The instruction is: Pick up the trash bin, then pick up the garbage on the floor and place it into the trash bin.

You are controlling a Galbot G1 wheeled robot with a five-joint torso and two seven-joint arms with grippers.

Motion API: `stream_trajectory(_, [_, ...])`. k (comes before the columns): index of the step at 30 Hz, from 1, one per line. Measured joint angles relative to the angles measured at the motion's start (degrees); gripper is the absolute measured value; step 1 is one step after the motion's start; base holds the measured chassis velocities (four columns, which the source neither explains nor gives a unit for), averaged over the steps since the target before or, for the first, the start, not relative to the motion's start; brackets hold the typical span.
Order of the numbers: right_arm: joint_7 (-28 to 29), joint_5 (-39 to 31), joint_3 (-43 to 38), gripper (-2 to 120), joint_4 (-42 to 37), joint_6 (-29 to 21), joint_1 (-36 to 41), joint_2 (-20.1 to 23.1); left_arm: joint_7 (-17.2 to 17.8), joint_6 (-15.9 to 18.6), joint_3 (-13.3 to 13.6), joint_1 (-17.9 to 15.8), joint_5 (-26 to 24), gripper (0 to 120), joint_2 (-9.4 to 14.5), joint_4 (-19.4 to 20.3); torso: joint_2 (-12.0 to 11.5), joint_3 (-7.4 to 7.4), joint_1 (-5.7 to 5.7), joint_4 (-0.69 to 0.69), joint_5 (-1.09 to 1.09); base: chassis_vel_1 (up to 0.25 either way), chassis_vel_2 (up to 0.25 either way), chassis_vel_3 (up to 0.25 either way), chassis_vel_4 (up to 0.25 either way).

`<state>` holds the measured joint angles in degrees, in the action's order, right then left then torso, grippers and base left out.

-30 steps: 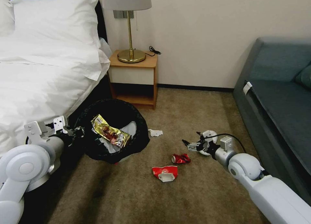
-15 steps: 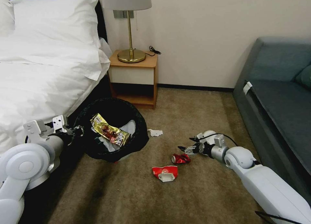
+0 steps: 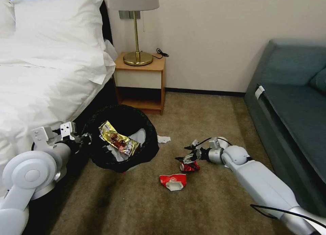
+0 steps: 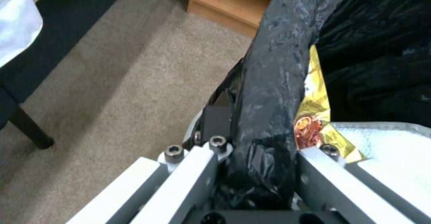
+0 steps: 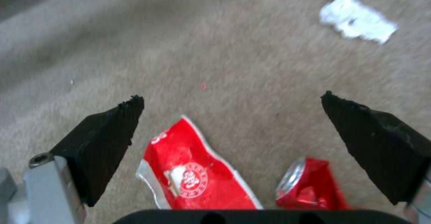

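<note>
Trash bin (image 3: pixel 124 139): held off the carpet at 9 o'clock in the head view, tilted, with a gold wrapper (image 3: pixel 119 142) and white tissue inside.
Left gripper (image 3: pixel 82 138): clamped on the bin's bagged rim (image 4: pixel 274 92); thin plastic could slip or tear under the bin's weight.
Right gripper (image 3: pixel 187 153): jaws spread wide, low over the crushed red can (image 3: pixel 189 166).
Red wrapper (image 3: pixel 173 181): at 7 to 8 o'clock from the can, close by; the jaws could catch it too.
White scrap (image 3: pixel 163 139): at 11 o'clock from the can, still on the floor.
Risk 1: closing on the can's dented, slanted sides could squirt it away.
Risk 2: a tilted bin could spill its load.
</note>
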<state>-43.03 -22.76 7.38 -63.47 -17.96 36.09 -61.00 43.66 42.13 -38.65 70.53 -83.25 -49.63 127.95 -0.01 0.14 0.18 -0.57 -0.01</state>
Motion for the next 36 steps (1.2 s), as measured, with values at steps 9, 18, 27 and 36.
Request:
stream_trajectory(9, [-2.41,2.77,1.78,100,4.03,0.1,-0.29,-2.26,0.31,0.0,1.15,0.68,-0.1,3,0.94,1.2,0.01,0.0,0.0,0.0,0.01,0.0,0.0,0.0,0.0])
stream_trajectory(18, [-5.02,8.14,2.47,100,5.51,0.17,-0.12,-3.21,1.03,0.0,3.33,-0.07,-1.57,3,2.3,1.84,0.01,-0.01,0.0,-0.01,0.0,0.0,0.0,0.0,0.0])
stream_trajectory(27, [-6.39,12.77,2.69,100,6.58,1.1,1.09,-4.91,1.79,0.0,4.73,-0.36,-2.48,3,3.27,2.06,0.01,0.0,0.0,-0.01,0.0,0.0,0.0,0.0,0.0])
stream_trajectory(36, [-6.31,14.49,2.98,100,9.07,1.59,0.95,-7.65,2.48,0.0,4.85,-0.93,-3.65,3,3.71,2.31,0.01,0.0,0.0,0.0,0.01,0.0,0.0,0.0,0.0])
